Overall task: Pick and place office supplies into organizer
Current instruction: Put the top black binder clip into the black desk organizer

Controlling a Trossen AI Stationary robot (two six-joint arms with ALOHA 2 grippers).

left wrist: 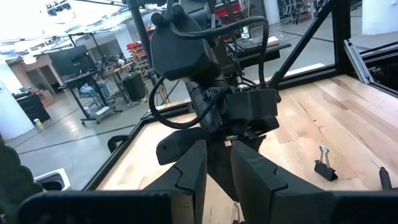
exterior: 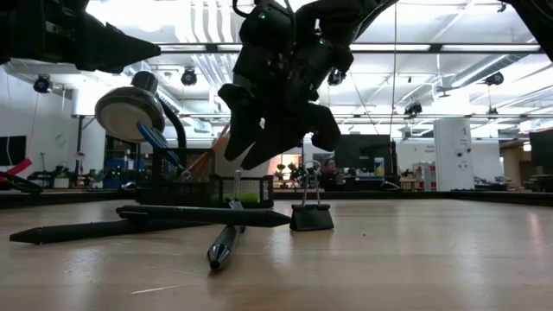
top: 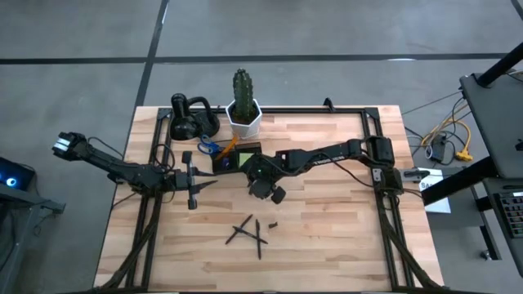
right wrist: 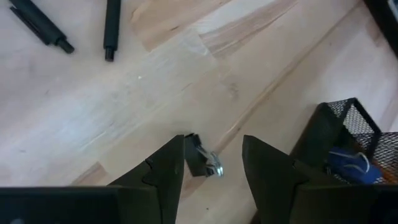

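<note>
Right gripper hanging above mid-table, jaws apart and empty, small binder clip on the wood beneath them, mesh organizer just beside, black pens crossed nearer the front edge, left gripper waiting nearby, fingers narrowly parted.

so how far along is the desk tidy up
Partly done. The blue-handled scissors already sit in the organizer. The right gripper hovers with jaws open above a binder clip on the table, gripping nothing. The left gripper waits at the side. Three black pens and the clip remain loose.
</note>
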